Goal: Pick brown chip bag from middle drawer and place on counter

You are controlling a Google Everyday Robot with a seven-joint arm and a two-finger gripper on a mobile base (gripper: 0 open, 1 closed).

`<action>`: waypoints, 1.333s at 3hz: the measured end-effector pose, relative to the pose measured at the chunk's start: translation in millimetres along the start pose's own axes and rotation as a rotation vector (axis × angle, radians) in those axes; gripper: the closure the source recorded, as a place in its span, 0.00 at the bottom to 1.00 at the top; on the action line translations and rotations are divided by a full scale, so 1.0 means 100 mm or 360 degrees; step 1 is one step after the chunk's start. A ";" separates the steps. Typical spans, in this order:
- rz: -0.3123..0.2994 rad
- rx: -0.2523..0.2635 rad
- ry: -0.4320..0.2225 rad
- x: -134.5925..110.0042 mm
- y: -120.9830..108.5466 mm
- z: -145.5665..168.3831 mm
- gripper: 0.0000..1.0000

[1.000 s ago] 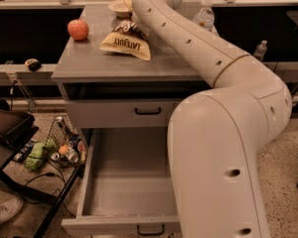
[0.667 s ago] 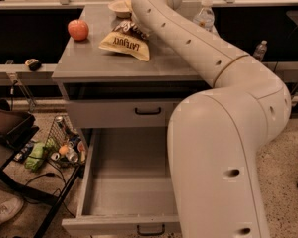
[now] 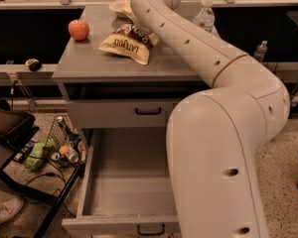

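The brown chip bag [image 3: 128, 44] lies on the counter [image 3: 89, 61], the cabinet's grey top, with its cream "LATE JULY" end toward the front. My arm reaches over the counter from the right. My gripper [image 3: 135, 28] is at the bag's far brown end, mostly hidden behind the wrist. The middle drawer [image 3: 97, 182], the lowest one, is pulled out and shows a bare grey inside, partly covered by my arm. Its black handle [image 3: 150, 229] is at the bottom edge.
A red apple [image 3: 78, 29] sits on the counter's left. A pale bowl [image 3: 119, 6] stands at the back and a water bottle [image 3: 204, 15] at the right. The upper drawer [image 3: 109, 114] is closed. A wire basket of cans [image 3: 64, 145] sits on the floor and a dark bag [image 3: 10, 128] on a black stand at left.
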State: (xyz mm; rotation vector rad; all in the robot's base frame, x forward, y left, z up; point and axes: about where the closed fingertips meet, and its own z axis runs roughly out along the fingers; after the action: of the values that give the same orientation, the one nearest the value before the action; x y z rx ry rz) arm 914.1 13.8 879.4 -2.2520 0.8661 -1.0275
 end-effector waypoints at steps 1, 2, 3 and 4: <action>-0.0001 -0.0001 0.0000 0.02 -0.03 -0.03 0.00; -0.0135 -0.0073 0.0104 0.24 -0.24 -0.51 0.00; -0.0230 -0.0139 0.0255 0.54 -0.48 -1.26 0.19; -0.0332 -0.0199 0.0362 0.75 -0.75 -1.84 0.19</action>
State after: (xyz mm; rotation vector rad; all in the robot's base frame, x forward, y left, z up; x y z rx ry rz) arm 831.6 -24.6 1071.6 -2.4021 0.8188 -1.3809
